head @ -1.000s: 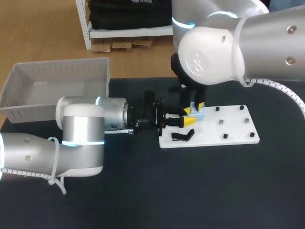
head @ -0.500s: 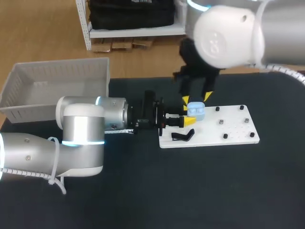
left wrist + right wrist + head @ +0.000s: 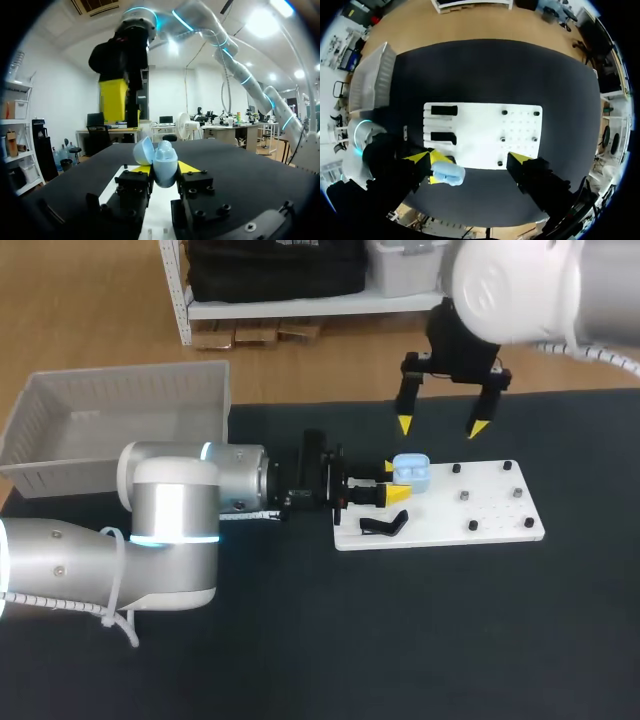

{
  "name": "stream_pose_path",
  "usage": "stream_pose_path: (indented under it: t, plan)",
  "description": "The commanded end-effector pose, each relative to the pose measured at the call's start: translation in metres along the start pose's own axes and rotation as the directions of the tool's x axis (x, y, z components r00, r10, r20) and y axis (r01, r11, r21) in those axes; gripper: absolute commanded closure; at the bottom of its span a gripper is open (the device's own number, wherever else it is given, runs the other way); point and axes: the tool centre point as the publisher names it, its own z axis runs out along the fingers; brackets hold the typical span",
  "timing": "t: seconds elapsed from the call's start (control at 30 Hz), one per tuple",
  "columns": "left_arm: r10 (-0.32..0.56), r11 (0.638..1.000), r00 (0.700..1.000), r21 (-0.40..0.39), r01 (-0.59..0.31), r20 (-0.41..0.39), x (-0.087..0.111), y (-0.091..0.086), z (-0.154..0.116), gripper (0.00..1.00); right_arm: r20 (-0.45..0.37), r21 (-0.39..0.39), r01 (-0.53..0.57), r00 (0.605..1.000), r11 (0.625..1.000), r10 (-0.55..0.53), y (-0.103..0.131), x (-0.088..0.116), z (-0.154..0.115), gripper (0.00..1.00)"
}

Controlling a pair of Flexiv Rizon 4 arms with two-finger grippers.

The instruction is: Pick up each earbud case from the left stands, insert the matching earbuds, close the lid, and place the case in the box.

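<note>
At the far left sits the white box, a thin-walled plastic bin with a flat floor, so I judge a soft, low release will do there later. My left gripper lies level at the left end of the white board, its yellow tips pinching the earbud case from both sides. The left wrist view shows that case as a smooth, rounded, pale blue shell with its lid tipped open. Glossy curved plastic slips easily, so on this side I should grip firmly and steadily with the opening upward, without crushing the hinge. Just beside it on the board lies a black stand, matte and angular. The board is flat, hard and white, with small dark studs on its right part; whether any of them belong in the case I cannot tell. My right gripper hangs well above the board, fingers spread wide and empty. It is backing away with the earbuds already seated in the case, and closing the lid gently comes next
</note>
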Motion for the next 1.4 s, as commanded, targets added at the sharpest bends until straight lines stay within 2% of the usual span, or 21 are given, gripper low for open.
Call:
stream_pose_path:
  t: [0.03,0.47,0.87,0.97,1.13,1.27,1.4]
  plan:
    - [0.000,1.000,1.000,0.001,0.000,0.001,0.001,0.001,0.000,1.00,-0.050,0.012,-0.013,0.999,1.000,0.014,-0.002,-0.011,0.007,0.00]
    - [0.000,1.000,1.000,0.001,0.000,0.001,0.001,0.001,0.000,1.00,-0.113,0.033,-0.031,0.993,0.999,0.035,-0.022,0.013,0.026,0.00]
    - [0.000,1.000,1.000,0.001,0.000,0.001,0.001,0.001,0.000,1.00,-0.127,0.014,0.007,0.992,1.000,-0.005,-0.015,0.041,0.021,0.00]
    - [0.000,1.000,1.000,0.001,0.000,0.001,0.001,0.001,0.000,1.00,-0.078,0.013,0.008,0.997,1.000,-0.007,-0.015,0.040,0.013,0.00]
    - [-0.007,1.000,1.000,-0.014,0.007,-0.006,-0.001,0.000,-0.006,1.00,0.047,-0.040,-0.022,0.999,0.999,0.023,-0.025,0.036,-0.017,0.00]
    - [-0.024,0.998,0.999,-0.067,0.021,-0.046,-0.006,-0.001,-0.031,1.00,0.104,-0.072,-0.055,0.993,0.996,0.062,-0.037,0.032,-0.037,0.00]
    - [-0.053,0.987,0.993,-0.159,0.036,-0.106,-0.015,-0.001,-0.066,1.00,0.123,-0.108,-0.079,0.988,0.991,0.093,-0.046,0.028,-0.048,0.00]
